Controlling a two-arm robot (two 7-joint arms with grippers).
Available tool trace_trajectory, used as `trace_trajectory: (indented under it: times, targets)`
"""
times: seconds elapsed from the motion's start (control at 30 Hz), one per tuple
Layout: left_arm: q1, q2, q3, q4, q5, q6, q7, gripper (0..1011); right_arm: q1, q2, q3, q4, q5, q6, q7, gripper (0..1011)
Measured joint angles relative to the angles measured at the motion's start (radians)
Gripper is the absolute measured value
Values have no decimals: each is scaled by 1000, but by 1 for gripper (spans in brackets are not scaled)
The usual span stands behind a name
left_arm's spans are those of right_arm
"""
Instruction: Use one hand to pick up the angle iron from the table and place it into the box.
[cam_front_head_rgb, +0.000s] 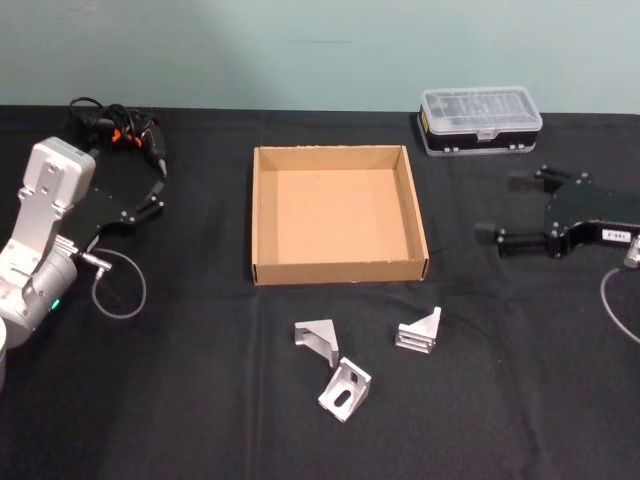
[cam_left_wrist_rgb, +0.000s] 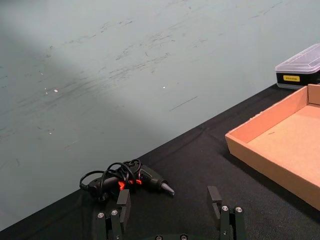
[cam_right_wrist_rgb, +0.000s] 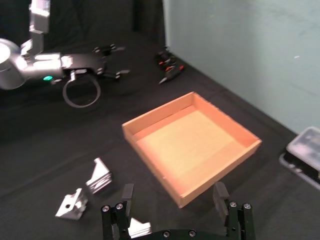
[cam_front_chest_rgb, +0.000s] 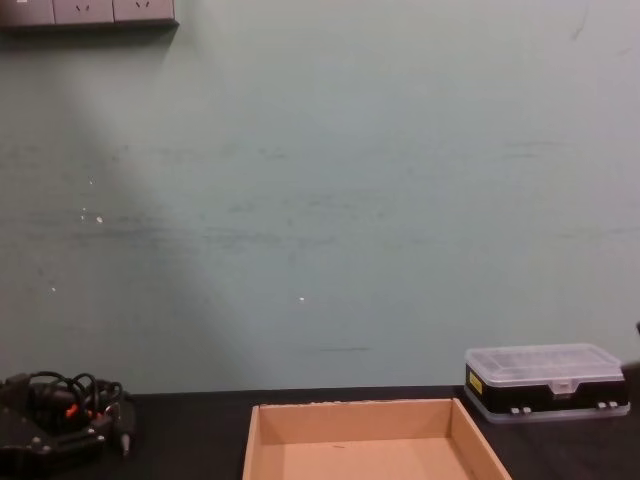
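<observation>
Three silver angle irons lie on the black table (cam_front_head_rgb: 200, 420) in front of the box: one on the left (cam_front_head_rgb: 317, 339), one nearer me (cam_front_head_rgb: 345, 389) and one on the right (cam_front_head_rgb: 419, 330). The tan cardboard box (cam_front_head_rgb: 340, 270) sits empty at mid-table. My left gripper (cam_front_head_rgb: 158, 187) hovers open to the left of the box, its fingers (cam_left_wrist_rgb: 123, 200) spread wide. My right gripper (cam_front_head_rgb: 500, 208) hovers open to the right of the box, with nothing between its fingers (cam_right_wrist_rgb: 219, 192). In the right wrist view the angle irons (cam_right_wrist_rgb: 100, 176) lie beside the box (cam_right_wrist_rgb: 220, 175).
A black case with a clear lid (cam_front_head_rgb: 480, 120) stands at the back right. A black power tool with tangled cables (cam_front_head_rgb: 115, 125) lies at the back left. A grey cable loop (cam_front_head_rgb: 120, 285) hangs from the left arm. A pale green wall (cam_front_chest_rgb: 320, 200) bounds the table's far edge.
</observation>
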Motion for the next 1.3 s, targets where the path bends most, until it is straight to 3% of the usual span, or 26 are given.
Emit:
trace_trajectory:
  times: [0.23,0.43,0.97,1.3]
  targets:
    - [0,0,0,0,0,0,0,1000,17,32,-52,-1,5,10,47,1002]
    - [0,0,0,0,0,0,0,1000,34,49,-121,2,-18,15,66,1002]
    - [0,0,0,0,0,0,0,1000,89,56,-257,37,-100,25,49,1003]
    - [0,0,0,0,0,0,0,1000,112,41,-337,71,-144,24,16,1003]
